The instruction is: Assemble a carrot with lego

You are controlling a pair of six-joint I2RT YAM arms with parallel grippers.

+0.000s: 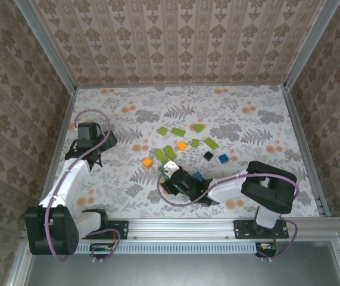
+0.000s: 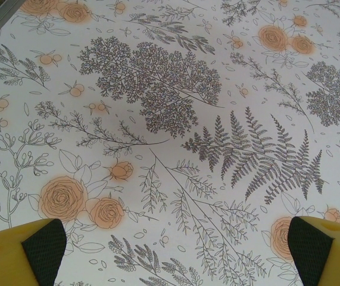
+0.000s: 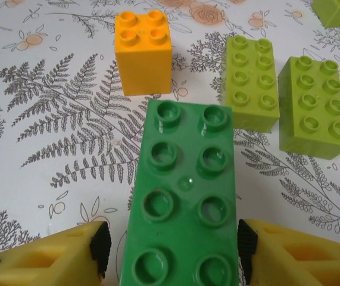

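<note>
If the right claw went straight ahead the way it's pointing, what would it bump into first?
The dark green brick, which lies between the right gripper's open jaws; it would likely shove that along. Beyond it, slightly left, stands the orange brick, though how far off is hard to judge.

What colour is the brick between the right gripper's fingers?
Dark green brick, clearest in the right wrist view.
</note>
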